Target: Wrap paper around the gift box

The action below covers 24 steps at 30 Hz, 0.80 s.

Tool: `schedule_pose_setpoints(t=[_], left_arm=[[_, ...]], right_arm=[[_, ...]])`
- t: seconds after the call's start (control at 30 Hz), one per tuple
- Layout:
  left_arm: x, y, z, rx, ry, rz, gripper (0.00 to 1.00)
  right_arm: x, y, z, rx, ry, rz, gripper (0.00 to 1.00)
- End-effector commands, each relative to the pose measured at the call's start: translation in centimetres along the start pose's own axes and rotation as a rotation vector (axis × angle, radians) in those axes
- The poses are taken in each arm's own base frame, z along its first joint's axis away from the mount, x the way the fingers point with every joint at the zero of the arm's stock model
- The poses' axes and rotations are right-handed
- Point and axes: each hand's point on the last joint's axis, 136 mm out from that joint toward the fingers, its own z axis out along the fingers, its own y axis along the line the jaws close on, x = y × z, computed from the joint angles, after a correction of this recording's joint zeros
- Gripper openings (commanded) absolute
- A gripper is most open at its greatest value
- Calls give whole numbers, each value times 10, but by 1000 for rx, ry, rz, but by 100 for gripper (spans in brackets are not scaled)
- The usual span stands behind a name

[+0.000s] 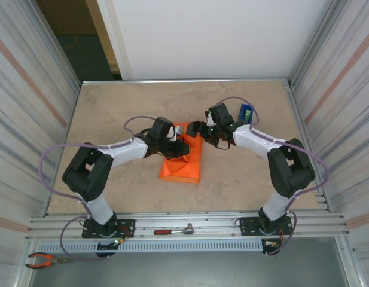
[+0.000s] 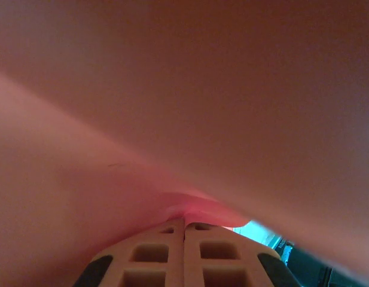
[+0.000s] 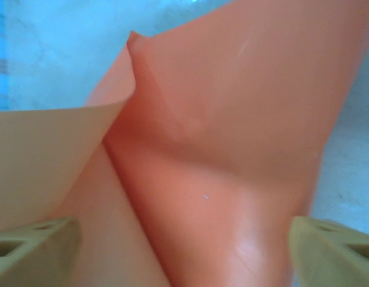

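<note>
Paper (image 1: 183, 167): is being held as a lumpy folded packet mid-worktop (image 1: 124, 113), one flap standing up between the two arms.
Box: is being covered by the folds; judged to be lying inside the packet.
Left pincer (image 1: 175, 145): is being held fully closed with a crease of paper nipped at its tips, probably so the flap cannot spring back.
Right pincer (image 1: 197, 130): is being held wide apart, its fingers (image 3: 34, 248) flanking a raised fold, nothing gripped; judged free for a fresh grasp.
Dispenser (image 1: 246, 112): is being left just beside the right arm, handy for sealing.
Stage: is being judged midway; folds loose, no tape seen.
</note>
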Motion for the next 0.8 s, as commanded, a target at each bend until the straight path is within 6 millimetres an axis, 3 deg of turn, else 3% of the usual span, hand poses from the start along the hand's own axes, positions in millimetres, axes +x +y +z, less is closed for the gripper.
schedule_pose_setpoints(t=[0.0, 0.13, 0.3, 0.47, 0.63, 0.77], left_arm=[[36, 38, 14, -106, 110, -74, 0], [36, 38, 14, -107, 108, -75, 0], [36, 37, 14, -103, 109, -73, 0], [37, 37, 14, -102, 109, -74, 0], [35, 35, 13, -98, 106, -70, 0], [34, 35, 13, -98, 106, -67, 0]], right_arm=[[4, -9, 1, 46, -8, 13, 97], [0, -13, -8, 61, -35, 20, 99], [-15, -27, -36, 67, -117, 75, 99], [-23, -22, -56, 44, -180, 92, 100], [-23, -2, -50, 28, -168, 63, 98], [-20, -2, -32, 73, -145, 71, 98]])
